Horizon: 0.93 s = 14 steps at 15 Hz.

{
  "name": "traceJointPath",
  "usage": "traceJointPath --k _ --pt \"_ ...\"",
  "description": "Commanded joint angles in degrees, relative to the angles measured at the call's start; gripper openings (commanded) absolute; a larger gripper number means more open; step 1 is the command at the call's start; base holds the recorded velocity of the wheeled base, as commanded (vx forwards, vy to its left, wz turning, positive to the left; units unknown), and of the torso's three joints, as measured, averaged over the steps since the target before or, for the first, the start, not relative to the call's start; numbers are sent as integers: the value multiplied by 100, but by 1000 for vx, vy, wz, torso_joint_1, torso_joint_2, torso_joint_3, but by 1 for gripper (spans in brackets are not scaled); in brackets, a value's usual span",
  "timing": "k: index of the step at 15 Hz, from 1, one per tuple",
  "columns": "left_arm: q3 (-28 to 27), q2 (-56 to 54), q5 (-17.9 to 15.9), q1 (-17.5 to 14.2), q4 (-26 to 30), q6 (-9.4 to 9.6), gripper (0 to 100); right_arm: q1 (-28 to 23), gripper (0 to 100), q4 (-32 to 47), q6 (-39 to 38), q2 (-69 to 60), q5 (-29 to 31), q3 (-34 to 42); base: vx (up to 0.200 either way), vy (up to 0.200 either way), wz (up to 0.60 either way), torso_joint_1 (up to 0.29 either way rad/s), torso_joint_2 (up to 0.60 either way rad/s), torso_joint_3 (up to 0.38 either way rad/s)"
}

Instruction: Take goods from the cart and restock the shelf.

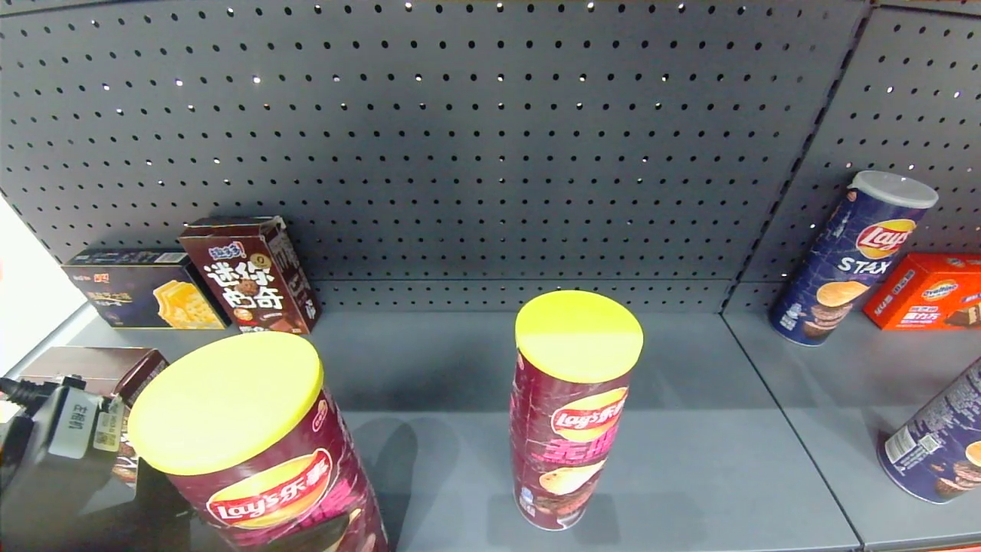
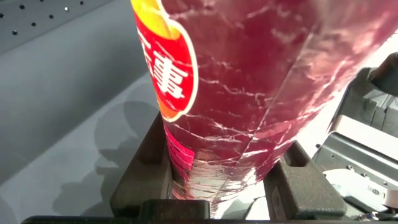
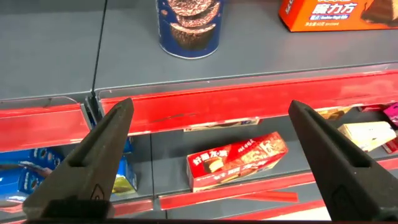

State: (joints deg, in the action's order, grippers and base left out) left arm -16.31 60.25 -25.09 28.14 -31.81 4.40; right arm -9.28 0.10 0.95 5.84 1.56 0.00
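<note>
Across the whole scene, grey shelf [image 1: 690,460] with perforated back wall [image 1: 490,153], red price rail [image 3: 261,102] along the near edge. At near left, maroon chips can [image 1: 260,460] with yellow lid, clamped low on the body by left gripper [image 2: 221,177] and kept upright, probably for setting down standing, like the second can [image 1: 571,414] of same kind in the middle of the shelf. Not possible to tell if touching the shelf. Right gripper [image 3: 211,106] spread wide, holding nothing, before the near edge. At far right, blue can [image 1: 851,261] beside orange box [image 1: 931,291]; at far left, brown box [image 1: 249,276].
</note>
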Motion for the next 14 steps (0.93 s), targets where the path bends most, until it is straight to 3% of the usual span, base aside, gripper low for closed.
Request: traceJointPath --k 1,10,11,14 --pt "-48 -13 -5 8 -1 -1 0 14 100 -1 2 14 2 0 0 0 0 0 0 0" --pt "-707 -145 83 -19 96 -36 0 5 100 -1 2 14 2 0 0 0 0 0 0 0" --pt "-953 -153 443 -89 307 -27 0 5 100 -1 2 14 2 0 0 0 0 0 0 0" --pt "-1946 40 145 -45 1229 -62 0 5 100 -1 2 14 2 0 0 0 0 0 0 0"
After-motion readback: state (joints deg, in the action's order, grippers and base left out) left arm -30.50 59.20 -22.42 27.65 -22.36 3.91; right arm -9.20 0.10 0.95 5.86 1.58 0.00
